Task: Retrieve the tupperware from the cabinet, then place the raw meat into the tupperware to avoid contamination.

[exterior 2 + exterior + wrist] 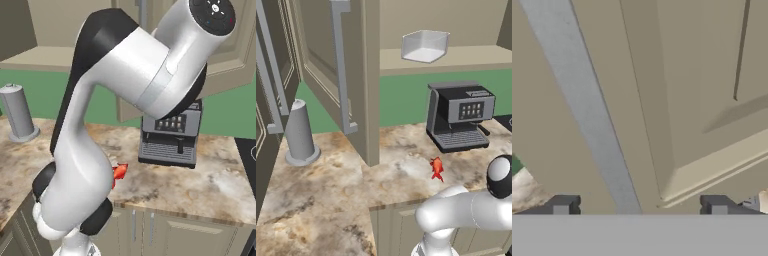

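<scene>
I am seeing my gripper [639, 206] spreading wide around the cabinet [363, 75] door's handle [587, 107], holding nothing. The tupperware [425, 46] is sitting on the shelf [456, 59]; the meat [437, 168] is lying on the counter [331, 195].

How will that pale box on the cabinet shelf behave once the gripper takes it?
The tupperware looks thin-walled and empty, so probably light and easy to lift. Its translucent, smooth-looking walls may flex or slip under a pinch. Low and flat-bottomed, it seems unlikely to tip, but might slide on the shelf if nudged.
</scene>
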